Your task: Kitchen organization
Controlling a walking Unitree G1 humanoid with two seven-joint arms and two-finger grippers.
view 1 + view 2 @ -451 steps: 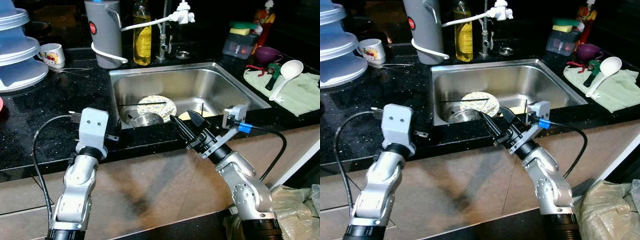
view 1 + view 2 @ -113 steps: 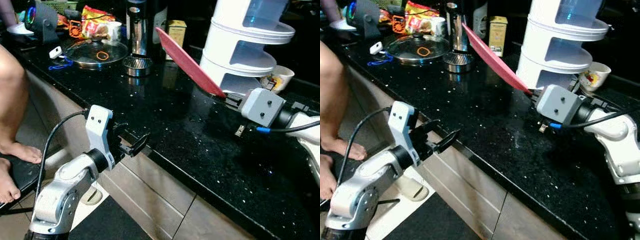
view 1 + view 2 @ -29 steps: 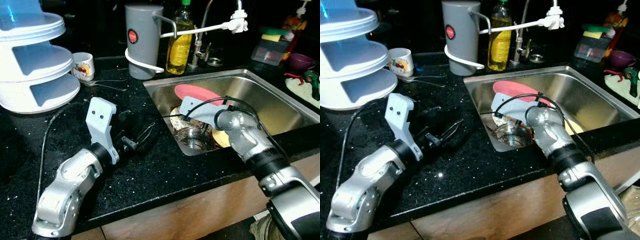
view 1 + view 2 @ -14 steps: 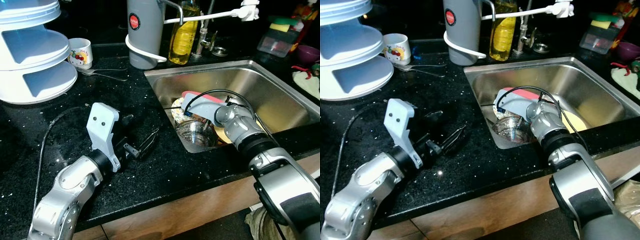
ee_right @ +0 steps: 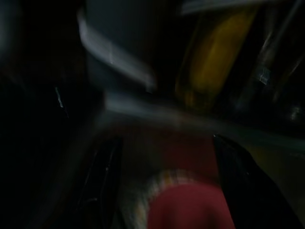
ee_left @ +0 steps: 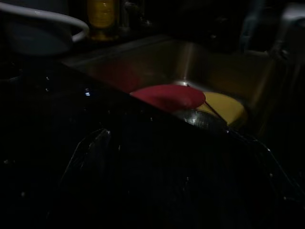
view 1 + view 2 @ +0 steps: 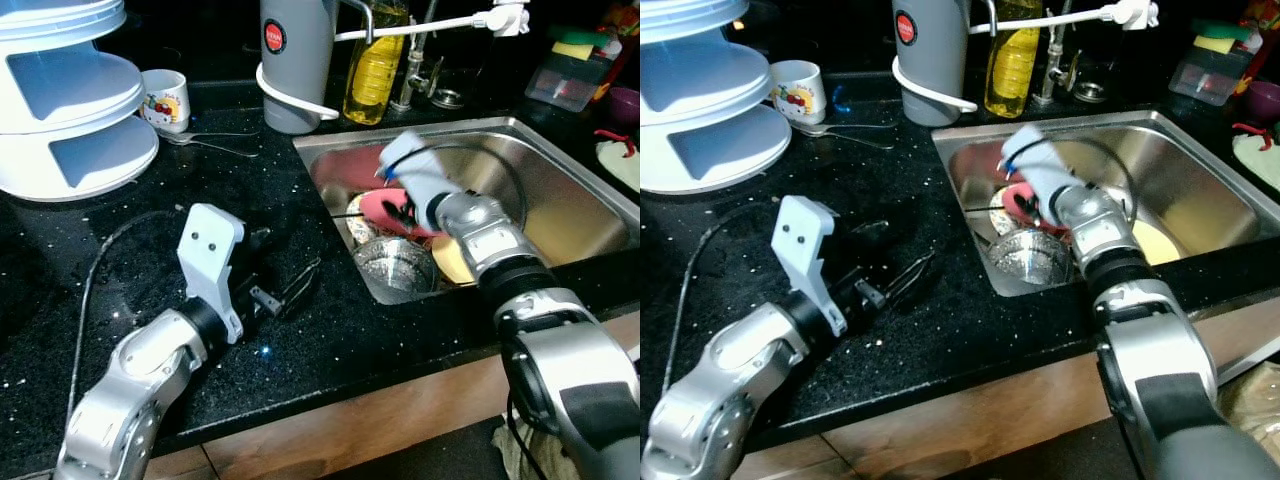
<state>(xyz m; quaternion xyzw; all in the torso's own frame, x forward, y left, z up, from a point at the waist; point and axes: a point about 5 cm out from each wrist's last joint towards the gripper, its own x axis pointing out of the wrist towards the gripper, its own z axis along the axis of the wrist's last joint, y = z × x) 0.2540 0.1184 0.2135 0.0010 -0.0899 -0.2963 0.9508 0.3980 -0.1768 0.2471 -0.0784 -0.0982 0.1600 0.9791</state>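
**Red plate in the sink, right gripper above it**

The right gripper hangs over the left part of the steel sink, its wrist blurred. In the right wrist view its 2 black fingers stand well apart with nothing between them, and the red plate lies beyond the tips, apart from them. The red plate rests inside the sink, tilted on top of other dishes: a patterned plate peeks out at its left edge, a steel bowl sits just in front of it, and a yellow plate lies to its right, partly under the arm.

The left gripper hovers low over the black counter, to the left of the sink and pointing toward it; its 2 fingers are wide apart and hold nothing. The left wrist view is very dark, but shows the red plate past the counter edge with the yellow plate beside it.

Behind the sink stand a grey canister with a white hose looped around it, a yellow bottle and the tap. On the counter's far left is a white tiered container, with a small printed cup beside it and spoons lying near the cup. A sponge box sits at the far right.
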